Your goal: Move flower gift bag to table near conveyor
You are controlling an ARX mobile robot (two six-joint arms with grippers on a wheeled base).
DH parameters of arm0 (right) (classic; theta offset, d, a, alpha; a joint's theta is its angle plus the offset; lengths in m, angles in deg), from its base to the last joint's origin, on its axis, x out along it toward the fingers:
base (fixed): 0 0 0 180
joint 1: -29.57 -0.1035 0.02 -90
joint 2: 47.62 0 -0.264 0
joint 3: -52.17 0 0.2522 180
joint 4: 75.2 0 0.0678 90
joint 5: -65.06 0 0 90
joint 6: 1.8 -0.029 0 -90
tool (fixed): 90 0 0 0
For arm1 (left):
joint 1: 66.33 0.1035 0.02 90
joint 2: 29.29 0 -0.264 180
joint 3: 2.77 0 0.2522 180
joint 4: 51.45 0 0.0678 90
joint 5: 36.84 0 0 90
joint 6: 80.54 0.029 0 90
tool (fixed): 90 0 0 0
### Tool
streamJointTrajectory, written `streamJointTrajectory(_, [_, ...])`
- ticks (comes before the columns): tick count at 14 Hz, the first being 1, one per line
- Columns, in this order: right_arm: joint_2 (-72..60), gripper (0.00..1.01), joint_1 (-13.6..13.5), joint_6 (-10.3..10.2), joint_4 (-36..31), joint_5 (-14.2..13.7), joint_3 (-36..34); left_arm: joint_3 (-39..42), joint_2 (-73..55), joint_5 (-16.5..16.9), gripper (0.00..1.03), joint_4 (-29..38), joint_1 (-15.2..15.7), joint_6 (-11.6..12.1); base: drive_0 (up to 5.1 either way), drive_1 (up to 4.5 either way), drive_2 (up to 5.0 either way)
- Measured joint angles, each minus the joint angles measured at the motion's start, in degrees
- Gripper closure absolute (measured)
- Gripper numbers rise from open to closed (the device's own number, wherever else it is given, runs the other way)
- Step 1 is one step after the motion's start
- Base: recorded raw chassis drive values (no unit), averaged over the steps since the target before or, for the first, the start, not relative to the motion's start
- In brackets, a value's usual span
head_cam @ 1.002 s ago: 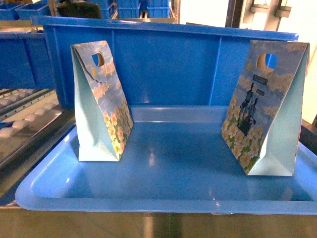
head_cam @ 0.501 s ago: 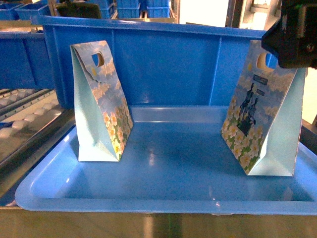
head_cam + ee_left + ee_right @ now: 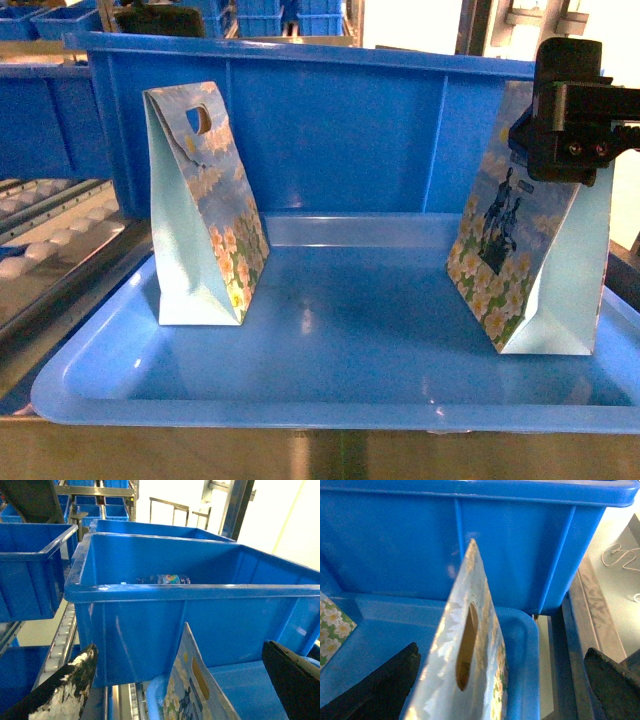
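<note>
Two flower gift bags stand upright on a glossy blue tray (image 3: 300, 410): a left bag (image 3: 205, 210) and a right bag (image 3: 520, 260) with a dark silhouette print. My right gripper (image 3: 495, 690) is open. Its fingers straddle the top edge and handle hole of the right bag (image 3: 470, 645) without touching it, and its black body (image 3: 572, 110) covers that bag's top in the head view. My left gripper (image 3: 180, 680) is open, with the top of a bag (image 3: 200, 690) between its wide-apart fingers. The conveyor's white rollers (image 3: 50, 240) slope at the left. The table shows under the tray.
A tall blue bin (image 3: 330, 130) stands right behind the tray, close to both bags, and holds a bottle (image 3: 162, 579). More blue bins (image 3: 30, 570) sit on the rack at the left and back. A steel rail (image 3: 592, 630) runs right of the tray.
The right gripper came into the head view from the upper right. It has dropped and shifted left, down to the top of the right bag. Both bags have stayed put.
</note>
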Motion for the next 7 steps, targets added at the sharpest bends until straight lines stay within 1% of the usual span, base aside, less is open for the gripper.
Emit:
streamJointTrajectory(1, [0.0,0.1,-0.76,-0.52,-0.94,0.04,-0.37,0.0,0.0,0.0,0.05,-0.04,0.0,0.0,0.0,0.0,0.0])
streamJointTrajectory(2, [0.0,0.27,-1.86,-0.55,-0.94,0.0,-0.66,0.0,0.0,0.0,0.05,-0.02,0.0,0.0,0.0,0.0,0.0])
streamJointTrajectory(3, [0.0,0.4,-3.37,0.04,-1.81,0.09,-1.01,0.0,0.0,0.0,0.05,-0.02,0.0,0.0,0.0,0.0,0.0])
streamJointTrajectory(4, [0.0,0.53,-3.91,1.18,-2.03,0.04,-1.01,0.0,0.0,0.0,0.05,-0.02,-0.02,0.0,0.0,0.0,0.0])
streamJointTrajectory(7, [-0.02,0.87,-4.42,1.99,-3.1,-0.5,-1.81,0.0,0.0,-0.02,0.05,-0.04,-0.09,0.0,0.0,0.0,0.0])
